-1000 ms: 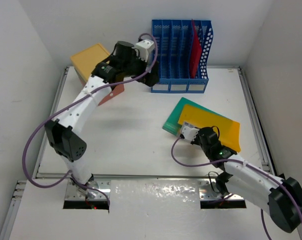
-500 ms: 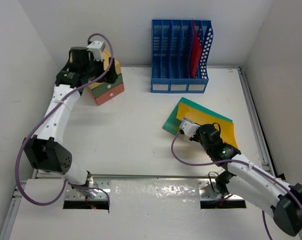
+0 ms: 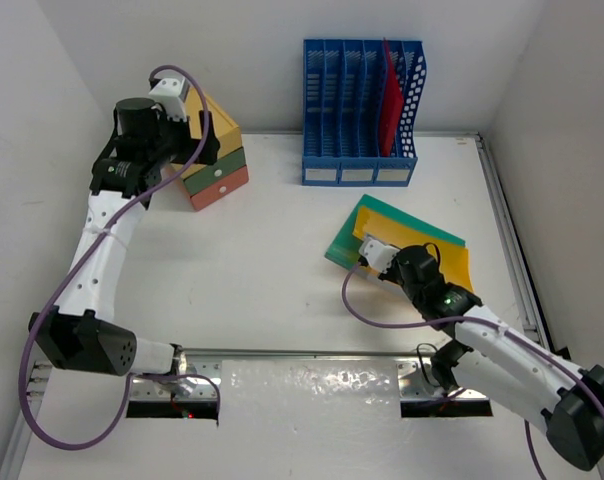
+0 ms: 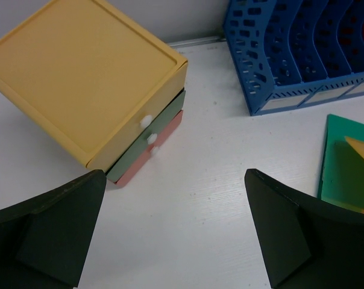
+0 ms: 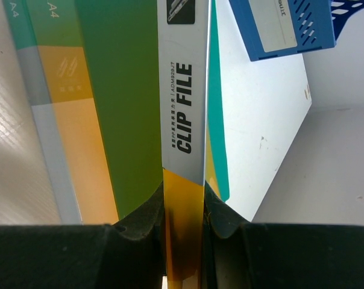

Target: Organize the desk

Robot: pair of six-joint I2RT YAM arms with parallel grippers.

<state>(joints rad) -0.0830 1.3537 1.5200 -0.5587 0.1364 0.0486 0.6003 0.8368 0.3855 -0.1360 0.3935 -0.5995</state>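
On the white desk [image 3: 272, 265], the right gripper [image 5: 183, 205] pinches a yellow clip file [image 3: 454, 262] lying on a green folder [image 3: 344, 242], the left gripper [image 4: 173, 232] hangs wide open, empty, near the drawer box [image 4: 85, 78]; one red folder [image 3: 389, 95] sits in the blue rack [image 3: 360, 100], so sorting looks barely begun.

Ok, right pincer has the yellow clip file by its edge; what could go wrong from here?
1. The right pincer grips only the thin edge of the yellow plastic clip file; lifted, it may sag or slip out.
2. That file lies on the teal flat folder, which could get dragged along.
3. The blue slotted file rack has narrow slots, one holding a red folder; a drooping file might catch on a divider.
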